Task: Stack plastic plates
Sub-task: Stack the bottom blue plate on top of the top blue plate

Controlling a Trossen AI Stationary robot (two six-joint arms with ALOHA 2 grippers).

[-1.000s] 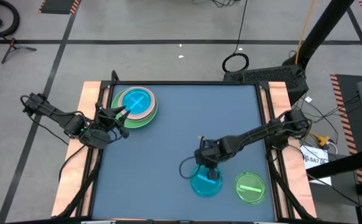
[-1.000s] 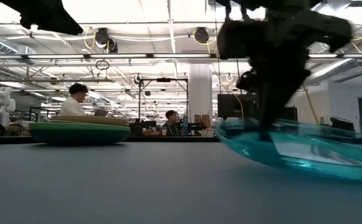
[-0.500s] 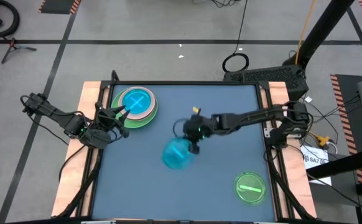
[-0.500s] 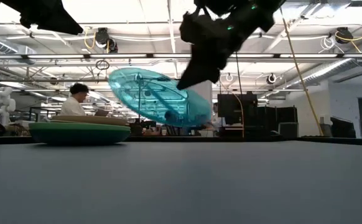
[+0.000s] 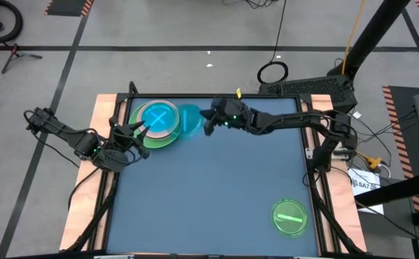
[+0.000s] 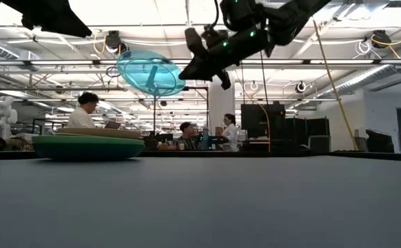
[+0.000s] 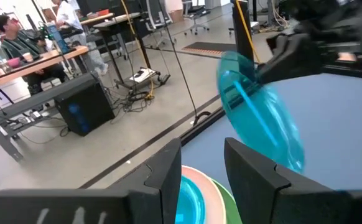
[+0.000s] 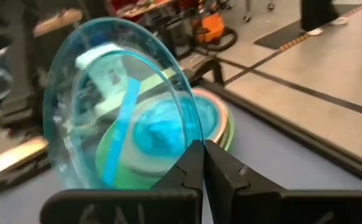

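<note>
Blue plate is in the air, tilted on edge, just beside the stack and above its level. Our right gripper has it pinched by the rim, jaws closed tight on the edge. Step in hand, we judge: carrying this plate to the stack, which already has a blue plate on top. Next we need to centre it over the stack, level it, lower, then let go. Left gripper hangs well above the stack, fingers spread, holding nothing. Lime plate lies well apart from the stack, not yet stacked.
</note>
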